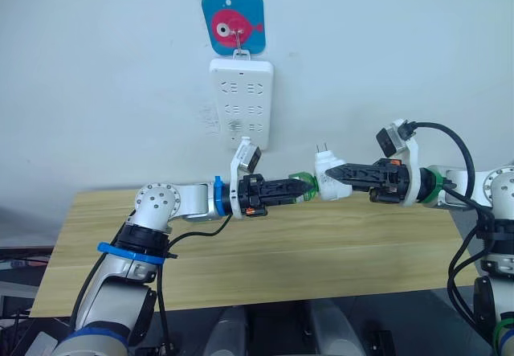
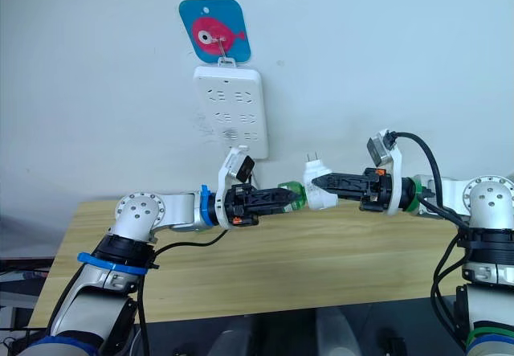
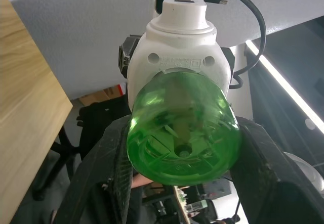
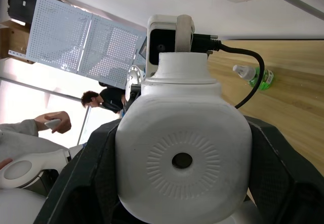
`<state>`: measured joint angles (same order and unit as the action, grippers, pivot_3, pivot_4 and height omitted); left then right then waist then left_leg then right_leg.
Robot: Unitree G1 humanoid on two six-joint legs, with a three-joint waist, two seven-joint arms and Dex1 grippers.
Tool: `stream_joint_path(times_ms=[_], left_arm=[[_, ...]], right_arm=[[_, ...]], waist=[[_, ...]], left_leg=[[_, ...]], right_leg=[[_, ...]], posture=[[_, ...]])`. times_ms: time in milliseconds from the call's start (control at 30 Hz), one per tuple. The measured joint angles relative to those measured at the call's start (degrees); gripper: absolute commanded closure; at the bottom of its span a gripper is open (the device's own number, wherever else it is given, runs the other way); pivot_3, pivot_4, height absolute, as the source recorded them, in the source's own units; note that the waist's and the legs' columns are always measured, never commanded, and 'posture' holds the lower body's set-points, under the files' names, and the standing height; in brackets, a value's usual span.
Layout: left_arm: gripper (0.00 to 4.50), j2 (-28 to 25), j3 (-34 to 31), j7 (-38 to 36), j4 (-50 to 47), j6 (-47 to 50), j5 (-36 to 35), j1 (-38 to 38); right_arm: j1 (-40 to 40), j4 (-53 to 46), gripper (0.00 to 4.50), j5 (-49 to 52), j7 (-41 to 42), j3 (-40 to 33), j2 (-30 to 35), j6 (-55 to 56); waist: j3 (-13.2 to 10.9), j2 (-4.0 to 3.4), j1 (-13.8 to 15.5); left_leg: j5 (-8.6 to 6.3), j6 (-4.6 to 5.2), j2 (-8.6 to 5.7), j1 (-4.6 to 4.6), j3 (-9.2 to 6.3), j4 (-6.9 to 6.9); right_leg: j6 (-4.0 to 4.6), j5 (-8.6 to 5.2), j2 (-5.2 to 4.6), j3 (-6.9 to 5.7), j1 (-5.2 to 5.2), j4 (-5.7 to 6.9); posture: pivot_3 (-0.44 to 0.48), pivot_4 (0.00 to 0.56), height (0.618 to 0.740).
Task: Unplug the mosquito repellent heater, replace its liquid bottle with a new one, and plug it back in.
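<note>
The mosquito repellent heater [image 1: 324, 171], a small white unit with two prongs pointing up, hangs in the air over the wooden table [image 1: 321, 251], below and right of the power strip. My right gripper [image 1: 334, 176] is shut on its body; its round-holed face [image 4: 182, 148] sits between the black fingers [image 4: 93, 173]. A green liquid bottle [image 1: 302, 185] sticks out of the heater toward my left arm. My left gripper [image 1: 306, 186] is shut on this bottle [image 3: 182, 133], whose neck is still in the heater [image 3: 177, 52].
A long white power strip [image 1: 241, 103] hangs on the wall from a blue hook plate with a pink fish [image 1: 233, 22]. Another green bottle with a white cap [image 4: 253, 75] stands on the table. A person [image 4: 101, 100] stands in the room beyond.
</note>
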<state>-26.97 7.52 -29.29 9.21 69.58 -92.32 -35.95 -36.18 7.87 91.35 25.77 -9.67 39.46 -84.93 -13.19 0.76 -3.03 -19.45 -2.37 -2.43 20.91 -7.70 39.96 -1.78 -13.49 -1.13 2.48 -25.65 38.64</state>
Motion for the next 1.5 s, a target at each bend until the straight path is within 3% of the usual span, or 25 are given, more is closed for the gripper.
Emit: stream_joint_path(times_ms=[167, 400, 467, 567, 700, 833, 900, 967, 1100, 1433, 1500], left_arm=[[0.12, -0.08, -5.5, 1.87, -4.67, -3.2, 5.75, 4.95], [0.05, -6.88, -6.26, -7.68, -15.12, -10.8, 21.65, 10.85], [0.05, -12.16, -3.05, -14.01, -21.28, -20.6, 33.78, 14.55], [0.05, -17.86, 5.85, -23.18, -25.43, -44.81, 57.44, 19.27], [0.05, -16.48, 9.72, -27.38, -24.02, -63.09, 71.35, 21.02], [0.05, -9.59, 7.85, -10.32, -12.16, -103.24, 99.26, 16.89], [0.05, -7.89, 5.83, -2.0, -8.33, -115.44, 109.19, 15.0], [0.05, -6.48, 4.32, 4.21, -5.07, -121.77, 116.05, 13.61], [0.05, -4.01, 4.19, 11.57, -0.88, -127.1, 124.83, 10.9], [0.05, -1.81, 6.3, 20.52, 2.4, -130.87, 133.72, 5.64], [0.44, -1.83, 6.5, 21.64, 2.39, -131.39, 134.36, 5.0]], right_arm=[[1.86, -0.54, 1.53, 0.06, -0.62, 0.28, 0.61, -0.94], [1.82, 2.4, 1.53, -2.93, -0.13, -0.22, 1.2, -0.77], [1.55, 3.52, 1.53, -4.77, 0.67, -0.39, 1.59, -0.74], [0.92, 4.83, 1.53, -7.23, 1.96, -0.5, 1.75, -0.65], [0.07, 5.11, 1.53, -9.36, 3.5, -0.49, 1.37, -0.7], [-1.81, 5.95, 1.53, -9.68, 3.78, -0.62, -0.27, -1.25], [-2.2, 5.99, 1.53, -9.51, 3.6, -1.16, -0.72, -2.13], [-2.25, 5.98, 1.53, -9.08, 3.06, -2.03, -1.06, -3.01], [-2.31, 5.9, 1.53, -7.12, 1.06, -2.79, -2.58, -4.14], [-2.58, 4.85, 1.53, -1.12, -4.79, -2.85, -3.8, -4.15], [-2.58, 4.77, 1.53, 0.01, -5.44, -2.83, -3.79, -4.03]], waist=[[0.0, 0.0, 0.11], [0.01, -0.01, 0.48], [0.02, -0.03, 0.48], [0.05, -0.07, 1.02], [0.04, -0.07, 1.73], [0.05, -0.07, 2.79], [0.05, -0.08, 2.92], [0.05, -0.07, 2.94], [0.05, -0.07, 2.95], [0.05, -0.08, 2.83], [0.05, -0.08, 2.83]], left_leg=[[0.0, -0.01, -0.02, 0.05, 0.09, -0.02], [0.0, 0.0, -0.04, 0.05, 0.18, -0.04], [0.0, -0.01, -0.03, 0.05, 0.28, -0.16], [0.0, -0.01, -0.04, 0.04, 0.55, -0.22], [-0.03, 0.05, -0.03, 0.11, 0.54, -0.08], [-0.02, 0.08, 0.09, 0.11, 0.5, -0.1], [-0.02, 0.09, 0.05, 0.12, 0.58, -0.11], [-0.05, 0.15, 0.02, 0.17, 0.57, -0.09], [-0.15, 0.35, 0.01, 0.2, 0.56, -0.05], [-0.14, 0.42, 0.02, 0.2, 0.5, -0.05], [-0.14, 0.42, 0.02, 0.2, 0.47, -0.05]], right_leg=[[0.0, 0.0, -0.03, 0.08, -0.07, -0.02], [0.01, 0.0, -0.05, 0.12, -0.08, -0.03], [0.01, 0.0, -0.04, 0.18, -0.09, -0.08], [0.04, 0.02, -0.05, 0.23, -0.08, -0.18], [0.08, 0.05, -0.09, 0.19, -0.06, -0.21], [0.12, 0.33, -0.04, 0.07, 0.12, -0.64], [0.09, 0.35, -0.09, 0.19, 0.11, -0.7], [0.05, 0.37, -0.12, 0.22, 0.1, -0.76], [0.02, 0.38, -0.13, 0.18, 0.08, -0.71], [0.01, 0.39, -0.13, 0.13, 0.08, -0.62], [0.01, 0.39, -0.13, 0.13, 0.08, -0.62]], posture=[[-0.033, 0.193, 0.74], [-0.026, 0.19, 0.74], [-0.018, 0.189, 0.74], [-0.013, 0.191, 0.74], [-0.007, 0.193, 0.74], [-0.015, 0.198, 0.74], [-0.016, 0.199, 0.74], [-0.02, 0.2, 0.74], [-0.029, 0.2, 0.74], [-0.044, 0.205, 0.74], [-0.044, 0.205, 0.74]])
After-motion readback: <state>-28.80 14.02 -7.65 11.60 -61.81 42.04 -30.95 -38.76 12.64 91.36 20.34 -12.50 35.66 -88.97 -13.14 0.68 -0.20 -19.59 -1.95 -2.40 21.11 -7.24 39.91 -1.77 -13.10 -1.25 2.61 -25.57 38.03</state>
